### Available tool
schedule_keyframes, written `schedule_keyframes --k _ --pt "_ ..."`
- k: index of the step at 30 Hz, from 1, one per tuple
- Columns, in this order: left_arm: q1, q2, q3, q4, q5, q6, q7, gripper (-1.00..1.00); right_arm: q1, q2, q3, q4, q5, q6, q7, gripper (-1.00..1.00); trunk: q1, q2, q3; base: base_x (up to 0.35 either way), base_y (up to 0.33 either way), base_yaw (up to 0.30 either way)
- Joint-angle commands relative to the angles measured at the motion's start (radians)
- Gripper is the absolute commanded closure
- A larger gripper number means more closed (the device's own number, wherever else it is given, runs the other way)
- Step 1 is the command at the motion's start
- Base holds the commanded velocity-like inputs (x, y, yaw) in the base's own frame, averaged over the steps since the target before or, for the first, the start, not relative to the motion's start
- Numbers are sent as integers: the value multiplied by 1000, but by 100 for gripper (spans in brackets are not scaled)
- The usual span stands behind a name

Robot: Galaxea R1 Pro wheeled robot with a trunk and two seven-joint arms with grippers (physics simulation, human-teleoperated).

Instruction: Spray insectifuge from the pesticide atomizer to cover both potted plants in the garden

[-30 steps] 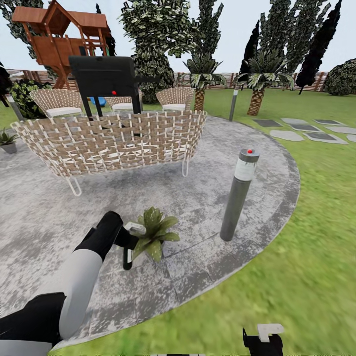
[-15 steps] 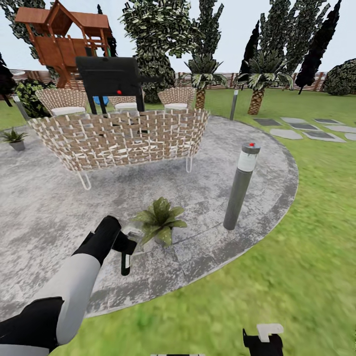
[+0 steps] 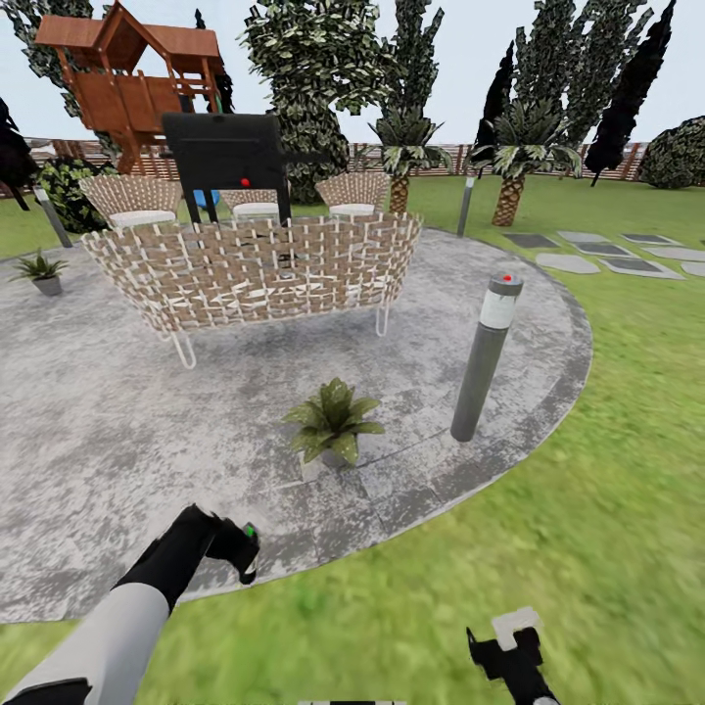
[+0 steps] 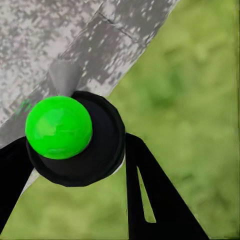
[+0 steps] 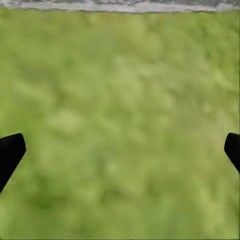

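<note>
Green-spotted pale sprayer [image 4: 59,127] sits clamped in the left gripper [image 3: 238,550], lower left; right gripper [image 5: 120,150] gapes empty. Speckled potted plants at centre [image 3: 333,421] and far left [image 3: 41,266] await spraying (coverage unclear).

A woven wicker sofa [image 3: 257,269] on thin white legs is seen with its back turned to the camera. Behind it a black grill [image 3: 223,152] with a red dot is set, flanked by wicker armchairs [image 3: 130,200] with pale cushions. A wooden playhouse [image 3: 122,78] is placed at the far left. A grey bollard lamp [image 3: 486,357] with a red dot on its cap is stood upright to the right of the sofa. A second, thinner post [image 3: 463,206] is placed farther back near two palms [image 3: 511,157].
</note>
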Motion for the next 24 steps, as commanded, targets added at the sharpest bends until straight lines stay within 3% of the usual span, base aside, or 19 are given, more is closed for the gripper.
schedule_keyframes --k 1,4,5,8,9,11,12,13,15,20,24 --pt "9 3 1 21 -6 -25 -8 100 -1 0 28 -39 15 -3 70 -100 0 0 -1 -4 3 0" --pt "16 17 -4 90 -11 -93 -27 100 -5 0 62 -120 20 1 334 -100 0 0 -1 -1 1 0" --pt "17 21 -5 99 -11 -111 -43 100 -8 0 65 -135 21 2 391 -100 0 0 -1 0 0 0" --pt "12 36 -4 112 -21 -165 -152 100 -17 -2 69 -202 23 3 583 -100 0 0 -1 0 0 0" --pt "9 39 -5 114 -73 -178 -219 100 -19 -3 69 -269 23 21 700 -100 0 0 -1 0 0 0" --pt "10 29 -8 116 -142 -187 -255 100 -24 8 84 -340 20 57 797 -100 0 0 -1 0 0 0" --pt "10 27 -9 116 -143 -197 -257 100 -24 18 109 -343 21 58 801 -100 0 0 -1 0 0 0" --pt "10 26 -75 117 -141 -219 -258 100 -24 31 181 -346 20 61 805 -100 0 0 -1 0 0 0" --pt "10 22 -105 116 -136 -222 -259 100 -24 33 194 -347 19 60 805 -100 0 0 -1 0 0 0" --pt "8 18 -119 112 -138 -218 -260 100 -25 36 203 -365 18 60 813 -100 0 0 -1 0 0 0" --pt "5 13 -120 99 -141 -217 -300 100 -27 45 252 -395 17 61 882 -100 0 0 -1 0 0 0"
